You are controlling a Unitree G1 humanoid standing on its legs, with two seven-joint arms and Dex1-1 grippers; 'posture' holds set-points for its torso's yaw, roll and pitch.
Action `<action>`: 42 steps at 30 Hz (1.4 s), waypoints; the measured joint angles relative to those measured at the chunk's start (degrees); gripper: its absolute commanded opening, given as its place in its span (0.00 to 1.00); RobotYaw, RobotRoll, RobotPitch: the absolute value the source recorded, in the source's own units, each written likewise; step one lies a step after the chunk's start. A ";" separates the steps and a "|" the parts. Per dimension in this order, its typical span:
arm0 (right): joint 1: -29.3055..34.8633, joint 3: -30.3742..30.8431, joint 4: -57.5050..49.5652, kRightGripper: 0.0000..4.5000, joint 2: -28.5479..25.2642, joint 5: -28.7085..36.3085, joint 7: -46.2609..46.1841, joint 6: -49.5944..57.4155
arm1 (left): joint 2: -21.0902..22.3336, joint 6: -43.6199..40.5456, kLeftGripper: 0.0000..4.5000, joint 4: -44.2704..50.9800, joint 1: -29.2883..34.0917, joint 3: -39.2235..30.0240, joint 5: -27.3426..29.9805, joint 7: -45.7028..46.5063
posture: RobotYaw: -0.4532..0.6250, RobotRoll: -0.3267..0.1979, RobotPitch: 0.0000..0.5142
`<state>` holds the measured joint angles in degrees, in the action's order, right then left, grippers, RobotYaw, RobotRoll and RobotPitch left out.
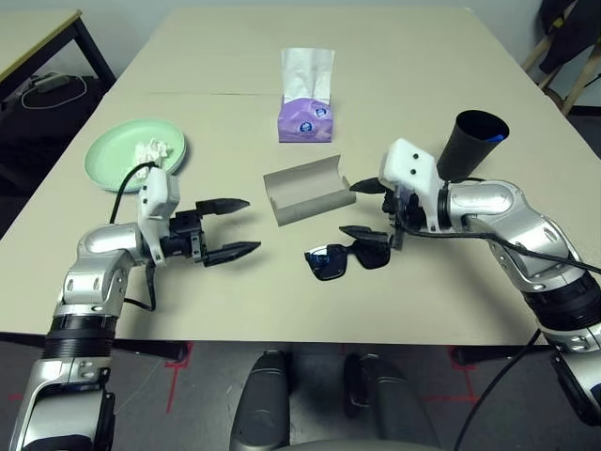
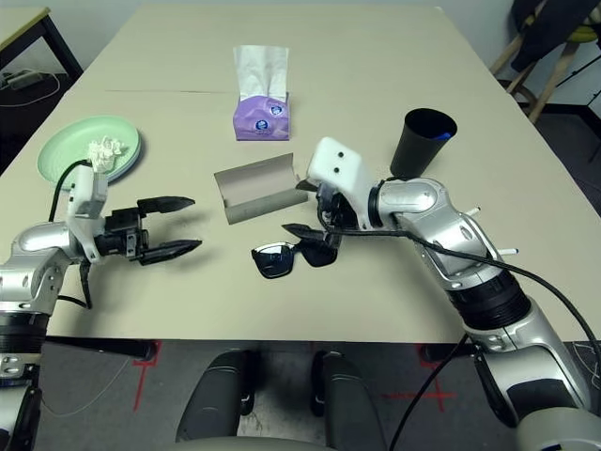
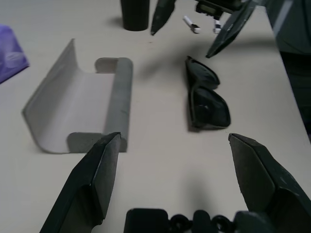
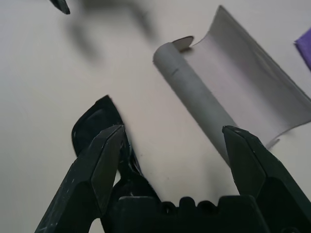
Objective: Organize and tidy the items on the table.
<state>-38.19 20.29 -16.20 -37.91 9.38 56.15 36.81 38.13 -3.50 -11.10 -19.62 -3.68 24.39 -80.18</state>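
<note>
Black sunglasses lie folded on the beige table near its front edge. Just behind them the grey glasses case lies open, hollow side up. At the left, a pale-green plate holds a crumpled white tissue wad. My right gripper stands open between the case's right end and the sunglasses, its nearer finger right at the frames. My left gripper is open and holds nothing, a short way left of the sunglasses, pointing at them. The right wrist view shows the sunglasses beside one finger and the case ahead.
A purple tissue box stands behind the case at mid-table. A black cup stands just behind my right wrist. A dark-legged side table is off the far left, and chair legs off the far right.
</note>
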 measured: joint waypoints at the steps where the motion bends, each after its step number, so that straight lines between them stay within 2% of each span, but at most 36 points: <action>1: -0.86 0.96 -0.58 1.00 -0.55 -0.64 0.24 0.66 | -0.06 0.48 1.00 0.11 0.04 0.38 0.04 -0.44 | 0.60 0.62 0.38; 11: -14.10 13.01 -7.47 1.00 -4.20 -6.31 5.97 14.15 | -0.01 4.47 1.00 1.33 0.30 2.35 0.26 -4.33 | 0.59 0.62 0.37; 19: -18.06 19.10 -8.08 1.00 -3.17 -6.39 8.04 20.97 | 0.07 6.02 1.00 1.33 0.86 3.27 0.30 -6.93 | 0.59 0.62 0.39; 24: -19.03 21.30 -7.92 1.00 -3.34 -6.96 8.89 20.74 | 0.06 6.31 1.00 1.56 1.20 3.64 0.54 -7.57 | 0.59 0.62 0.38; 28: -19.46 23.85 -6.36 1.00 -4.07 -9.37 10.38 16.27 | -0.34 7.59 1.00 1.77 0.97 3.74 0.92 -7.69 | 0.58 0.62 0.38; 42: -20.11 25.51 -1.91 1.00 -1.97 -15.77 13.70 9.17 | -1.67 11.09 1.00 1.78 -0.16 3.79 1.31 -7.53 | 0.59 0.62 0.36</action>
<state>-58.31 45.80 -18.11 -39.88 -6.39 69.85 45.98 36.46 7.59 -9.32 -19.79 0.11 25.70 -87.71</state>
